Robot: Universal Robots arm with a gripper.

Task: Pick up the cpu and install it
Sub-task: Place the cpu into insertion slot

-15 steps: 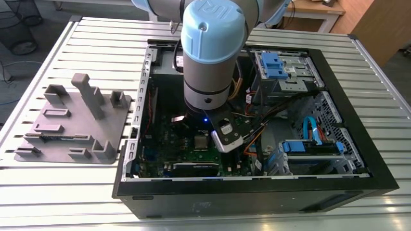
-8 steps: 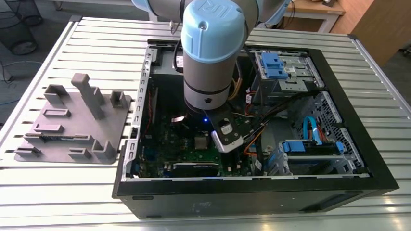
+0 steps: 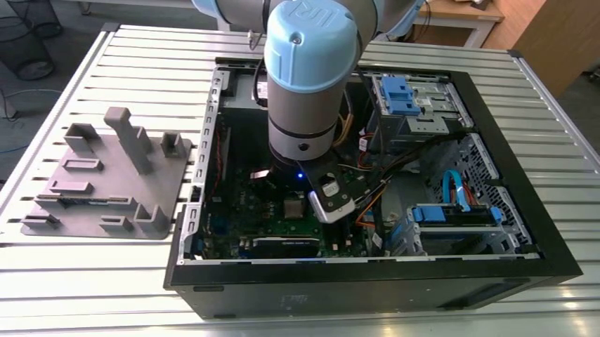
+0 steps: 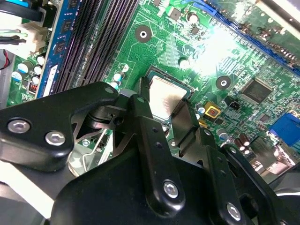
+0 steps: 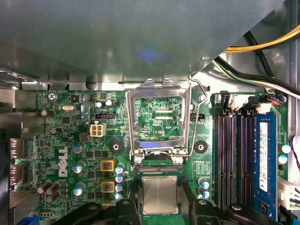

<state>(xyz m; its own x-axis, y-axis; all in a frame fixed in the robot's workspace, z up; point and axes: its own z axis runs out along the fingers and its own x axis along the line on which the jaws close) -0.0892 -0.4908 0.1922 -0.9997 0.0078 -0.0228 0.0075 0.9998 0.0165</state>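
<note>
Silver-grey and shiny, the small flat square metal-topped cpu (image 5: 159, 194) lies in the socket of the green motherboard (image 5: 47, 140). Whether it is fully seated cannot be told. The black two-fingered gripper (image 5: 161, 208) is right over it, its fingers (image 4: 143, 117) drawn narrow against two opposite edges of the chip, gripping it. Just beside the socket, the hollow rectangular bare-metal socket frame (image 5: 157, 89) stands swung open on its hinge, with green board showing through its middle. On the far side of the socket from the yellow-capped components, the long black memory slots (image 5: 229, 154) run side by side, one filled by a blue memory stick (image 5: 263, 159).

In the exterior view, the light-blue and silver robot arm (image 3: 305, 77) comes in from twelve o'clock and reaches straight down into the middle of the open black computer case (image 3: 375, 288). The matte grey plastic tray (image 3: 103, 189) with upright blocks rests on the slatted aluminium table (image 3: 94, 281) at nine o'clock of the case — well apart from the arm.
</note>
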